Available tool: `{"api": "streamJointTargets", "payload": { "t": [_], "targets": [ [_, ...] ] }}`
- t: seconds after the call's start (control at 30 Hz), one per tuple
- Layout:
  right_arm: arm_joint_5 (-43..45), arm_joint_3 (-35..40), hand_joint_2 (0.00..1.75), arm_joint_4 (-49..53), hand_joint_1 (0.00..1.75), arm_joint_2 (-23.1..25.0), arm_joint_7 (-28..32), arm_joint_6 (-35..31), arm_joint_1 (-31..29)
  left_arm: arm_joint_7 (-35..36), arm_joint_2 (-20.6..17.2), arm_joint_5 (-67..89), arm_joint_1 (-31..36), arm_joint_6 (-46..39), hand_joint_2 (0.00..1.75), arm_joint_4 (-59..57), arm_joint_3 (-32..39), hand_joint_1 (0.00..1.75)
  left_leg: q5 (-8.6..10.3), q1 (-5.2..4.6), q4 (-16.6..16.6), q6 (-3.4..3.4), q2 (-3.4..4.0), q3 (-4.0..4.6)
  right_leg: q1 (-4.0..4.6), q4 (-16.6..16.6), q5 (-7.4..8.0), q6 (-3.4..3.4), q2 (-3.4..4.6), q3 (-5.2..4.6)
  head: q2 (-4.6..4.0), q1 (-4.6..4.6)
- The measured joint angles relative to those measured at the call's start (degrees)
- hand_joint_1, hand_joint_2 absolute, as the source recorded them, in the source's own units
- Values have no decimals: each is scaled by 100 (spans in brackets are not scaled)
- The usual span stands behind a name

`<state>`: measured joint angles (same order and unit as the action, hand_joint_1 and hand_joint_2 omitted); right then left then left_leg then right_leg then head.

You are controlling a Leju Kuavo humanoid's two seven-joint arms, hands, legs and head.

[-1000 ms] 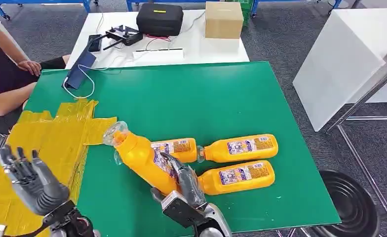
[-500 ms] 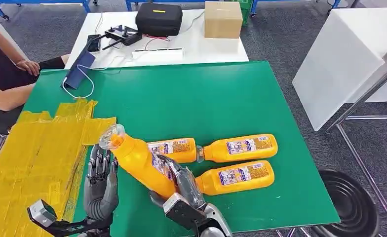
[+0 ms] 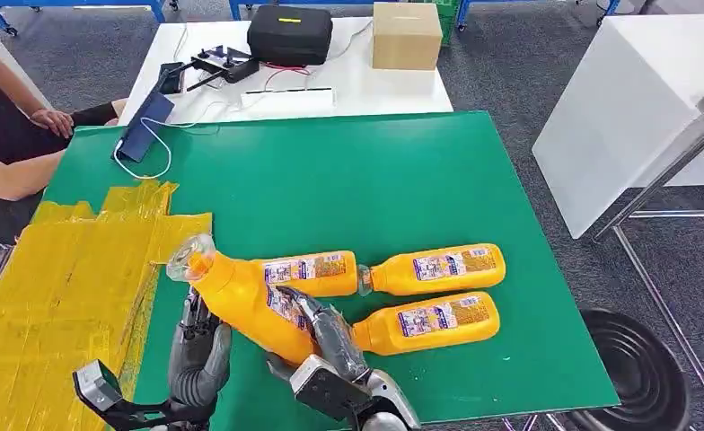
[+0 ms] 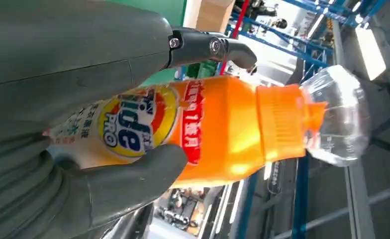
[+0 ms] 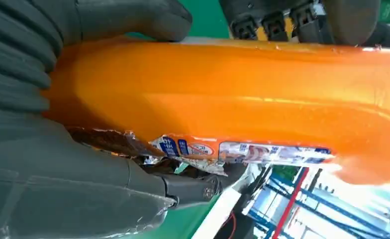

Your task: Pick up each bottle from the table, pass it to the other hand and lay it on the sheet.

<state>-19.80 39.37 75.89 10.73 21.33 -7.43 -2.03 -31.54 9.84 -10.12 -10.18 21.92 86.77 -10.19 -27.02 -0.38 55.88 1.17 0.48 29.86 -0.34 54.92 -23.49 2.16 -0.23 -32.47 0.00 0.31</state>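
Observation:
An orange detergent bottle [image 3: 245, 296] with a clear cap [image 3: 187, 259] is held tilted above the green table [image 3: 375, 180], cap toward the yellow sheet [image 3: 61, 287]. My right hand [image 3: 326, 339] grips its lower body [image 5: 233, 94]. My left hand [image 3: 200, 348] wraps the same bottle [image 4: 218, 129] nearer the neck, thumb [image 4: 133, 172] on the label and fingers [image 4: 208, 47] on the far side. Three more orange bottles lie on the table: one [image 3: 317, 272] just behind the held bottle, one [image 3: 438, 268] to its right, one [image 3: 434, 321] nearest the front edge.
A person [image 3: 7, 135] sits at the table's far left corner, a hand resting on their leg. A blue pouch [image 3: 146, 126] with a white cable lies near them. Behind is a white table with a black case [image 3: 290, 34] and a cardboard box [image 3: 407, 34]. A black stool [image 3: 631, 368] stands at the right.
My left hand has swung in from over the yellow sheet and closed on the bottle. The bottle, still gripped by my right hand, has leaned further toward the sheet.

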Motion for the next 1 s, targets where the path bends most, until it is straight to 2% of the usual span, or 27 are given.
{"api": "streamJointTargets", "payload": {
  "t": [0.3, 0.6, 0.67, 0.7, 0.73, 0.77, 1.0],
  "targets": [
    [-426, 478, 175, -867, 175, 304, -289, 288, -698, 31, -4, 61, 125, 13, 175, -192, 140, 0, 3, 2, 0, -2, 0, -2, 2, 6, 0, 0, -1, 0, 0, 2],
    [-441, 610, 175, -1377, 175, 455, -306, 293, -972, -22, -39, 61, 122, 46, 175, -284, 289, 0, 3, 0, 0, -2, 1, 2, 1, 7, 0, 0, 0, -7, 0, -2],
    [-459, 623, 175, -1451, 175, 479, -310, 293, -1012, -37, -39, 63, 122, 44, 175, -299, 315, 24, 3, 0, 0, -2, 0, 2, 1, 7, 0, 0, -1, -7, 0, 0],
    [-468, 631, 175, -1488, 175, 489, -310, 293, -1031, -48, -42, 63, 124, 46, 175, -308, 323, 24, 3, 0, 1, -2, 1, 2, 1, 7, 0, 0, 0, -7, 0, 0],
    [-476, 651, 175, -1525, 175, 498, -308, 293, -1049, -55, -42, 65, 130, 46, 175, -323, 328, 168, 3, 0, 0, -2, 1, 1, 1, 7, 0, 0, 0, -7, 0, 0],
    [-485, 673, 175, -1554, 175, 500, -308, 293, -1066, -61, -44, 66, 132, 48, 175, -337, 332, 175, 3, 0, 1, -2, 1, 2, 1, 7, 0, 0, 0, -7, 0, 0],
    [-509, 717, 175, -1672, 175, 516, -306, 293, -1104, -162, -61, 214, 137, -18, 175, -389, 365, 175, 3, 1, 0, -2, 1, 1, 2, 8, 0, 0, 0, -8, 0, -2]
  ]
}}
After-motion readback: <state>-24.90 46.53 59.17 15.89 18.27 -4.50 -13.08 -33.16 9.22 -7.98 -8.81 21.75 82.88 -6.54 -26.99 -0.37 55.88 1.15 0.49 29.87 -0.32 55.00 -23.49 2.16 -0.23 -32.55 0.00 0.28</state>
